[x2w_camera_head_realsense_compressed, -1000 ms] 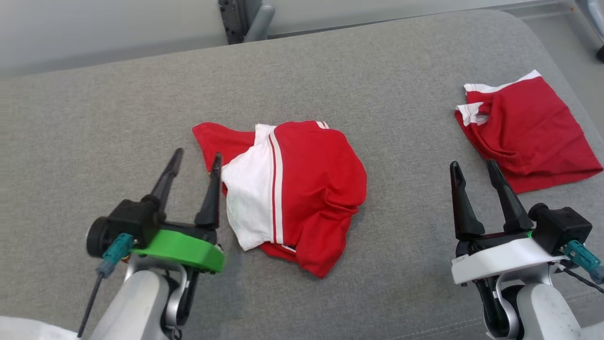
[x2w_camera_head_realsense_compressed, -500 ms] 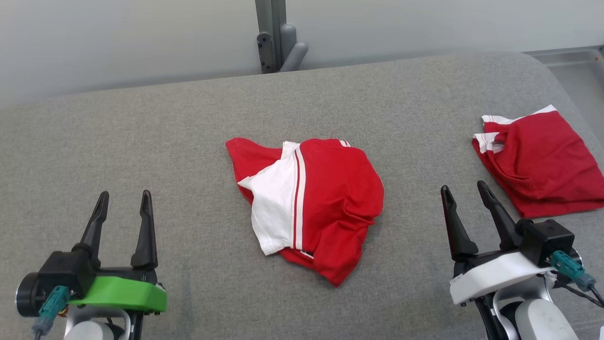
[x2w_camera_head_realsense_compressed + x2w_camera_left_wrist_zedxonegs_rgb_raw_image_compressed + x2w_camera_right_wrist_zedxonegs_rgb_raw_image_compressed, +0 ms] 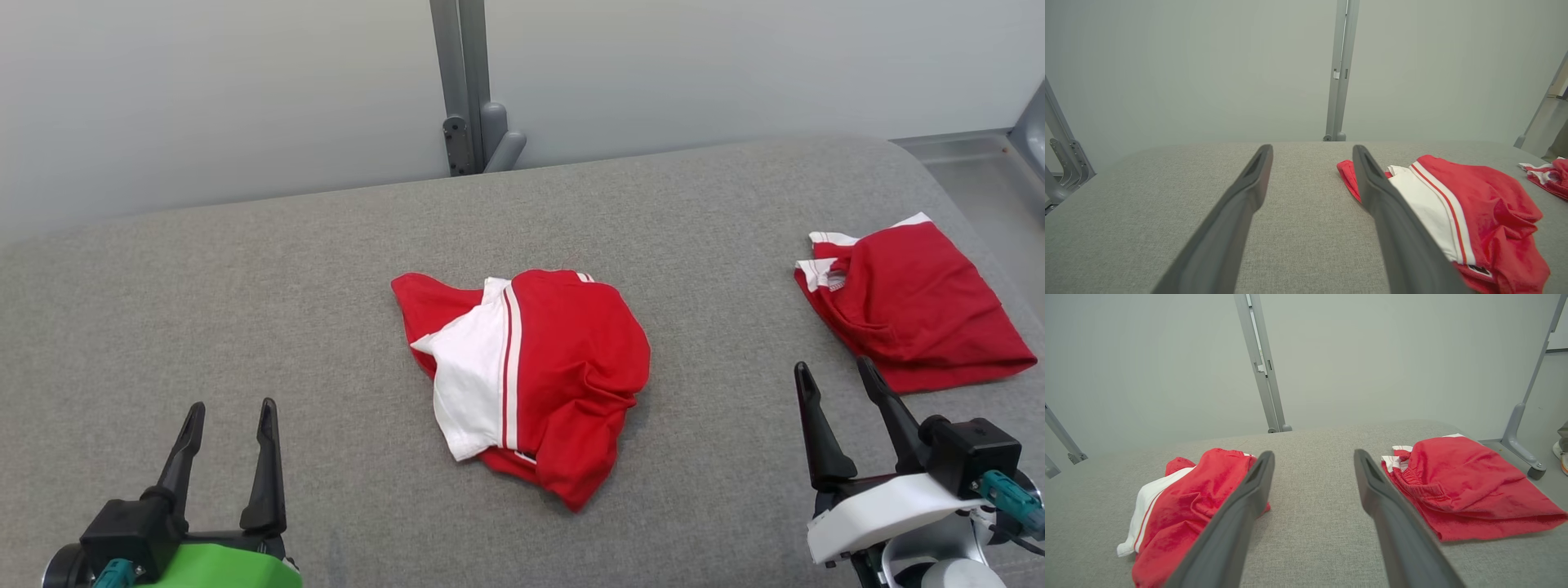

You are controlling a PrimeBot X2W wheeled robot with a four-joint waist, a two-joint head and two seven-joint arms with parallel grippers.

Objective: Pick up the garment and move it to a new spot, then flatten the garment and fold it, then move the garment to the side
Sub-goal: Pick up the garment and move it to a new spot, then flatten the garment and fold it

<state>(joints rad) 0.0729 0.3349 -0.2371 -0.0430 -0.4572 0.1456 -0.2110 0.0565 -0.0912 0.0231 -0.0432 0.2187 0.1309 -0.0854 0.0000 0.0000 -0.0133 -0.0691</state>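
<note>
Left claw [image 3: 232,406]: fingers apart, empty, over near-left of grey fabric-covered worktop [image 3: 245,286].
Right claw [image 3: 833,366]: fingers apart, empty, near right.
Crumpled red-and-white cloth garment [image 3: 539,376]: mid-worktop, between the claws, touching neither.
Folded red cloth garment [image 3: 914,306]: right edge, just beyond Right claw.

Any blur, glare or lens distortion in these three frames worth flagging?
Head view: even, glare-free light, sharp, just a faint shadow beside the crumpled garment. Left wrist view: the near fingers look soft, table behind sharp. Right wrist view: wide-angle bend, the grey post leans and the table edge bows.
</note>
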